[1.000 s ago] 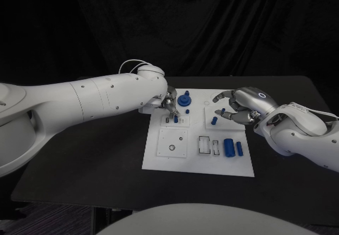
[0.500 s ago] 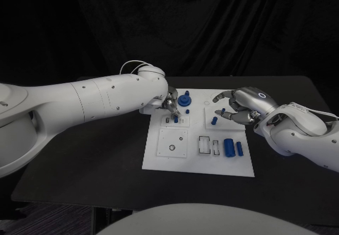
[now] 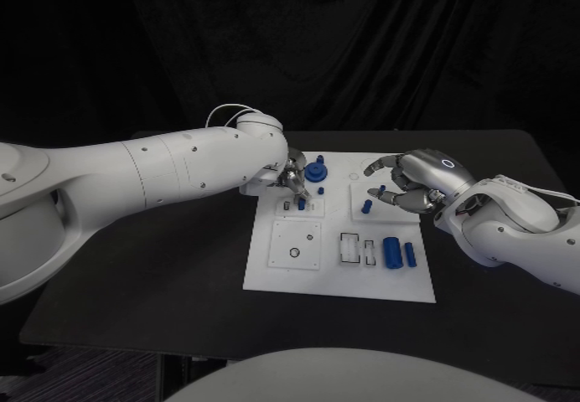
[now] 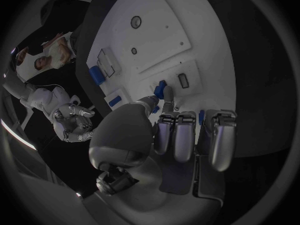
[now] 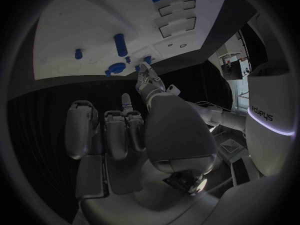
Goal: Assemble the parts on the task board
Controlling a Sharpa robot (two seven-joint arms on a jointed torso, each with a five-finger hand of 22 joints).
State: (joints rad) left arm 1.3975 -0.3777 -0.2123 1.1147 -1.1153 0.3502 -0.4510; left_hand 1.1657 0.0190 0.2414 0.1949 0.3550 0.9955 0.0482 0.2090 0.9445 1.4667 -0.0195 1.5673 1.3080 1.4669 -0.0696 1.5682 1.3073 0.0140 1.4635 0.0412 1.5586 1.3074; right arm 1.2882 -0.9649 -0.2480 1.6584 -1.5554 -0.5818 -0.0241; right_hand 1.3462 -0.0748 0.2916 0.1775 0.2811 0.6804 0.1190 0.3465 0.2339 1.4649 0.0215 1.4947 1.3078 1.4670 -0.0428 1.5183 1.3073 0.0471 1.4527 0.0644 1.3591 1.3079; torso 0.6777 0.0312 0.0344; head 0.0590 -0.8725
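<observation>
The white task board (image 3: 317, 276) lies mid-table. My left hand (image 3: 292, 178) reaches over its far left part and pinches a small blue peg (image 3: 301, 203) between thumb and fingertip; the left wrist view shows the same peg (image 4: 160, 89) standing at a raised white block. A blue gear-shaped part (image 3: 315, 172) and a tiny blue pin (image 3: 320, 190) stand just beside it. My right hand (image 3: 412, 182) hovers at the board's far right with fingers loosely curved and apart, holding nothing, close to another upright blue peg (image 3: 366, 206).
A blue cylinder (image 3: 391, 251) and a thinner blue piece (image 3: 410, 255) lie on the board's right side, next to two rectangular slots (image 3: 348, 249). A square plate with small holes (image 3: 296, 244) sits on the near left. Black table (image 3: 157, 276) surrounds the board.
</observation>
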